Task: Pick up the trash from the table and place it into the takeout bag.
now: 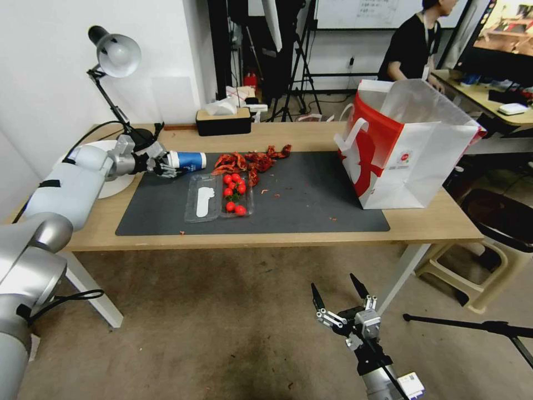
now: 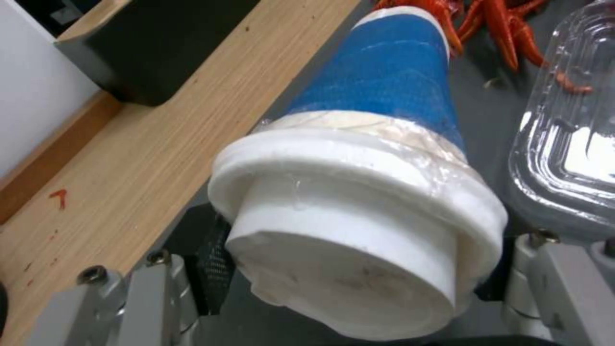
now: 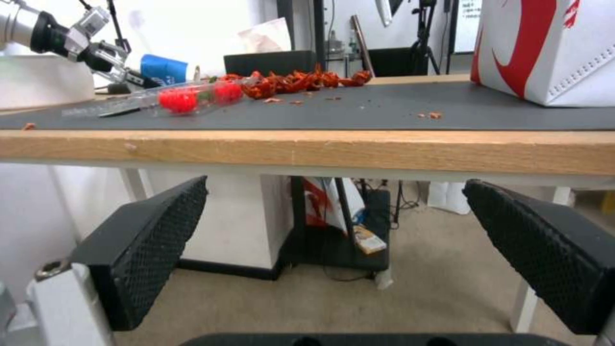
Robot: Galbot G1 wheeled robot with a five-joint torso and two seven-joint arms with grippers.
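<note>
The light-wood table [image 1: 422, 225] runs across the head view, its dark grey mat [image 1: 311, 205] covering most of the top and leaving a bare wood strip along the near edge and the left end. The takeout bag [image 1: 422, 150] stands upright and open on the mat's right end, close to the table's right edge; between it and the clutter at the mat's left half lies a wide stretch of mat carrying only a few red crumbs. A black tissue box [image 1: 223, 121] sits at the far edge, and a desk lamp [image 1: 115, 54] rises from the far left corner. Near the middle of the mat's left half lies one clear plastic clamshell tray [image 1: 219, 195], open, with about seven cherry tomatoes [image 1: 234, 191] in its right half; just behind it, toward the far edge, is a heap of red crayfish shells [image 1: 252, 159]. The left gripper [image 1: 162, 165] is at the mat's far left corner, its fingers [image 2: 208, 259] clamped on the lid end of one blue-white paper cup [image 1: 187, 160], which points sideways toward the shells. The right gripper [image 1: 338, 297] hangs below the table's near edge over the floor, fingers [image 3: 157, 240] spread wide and holding nothing
</note>
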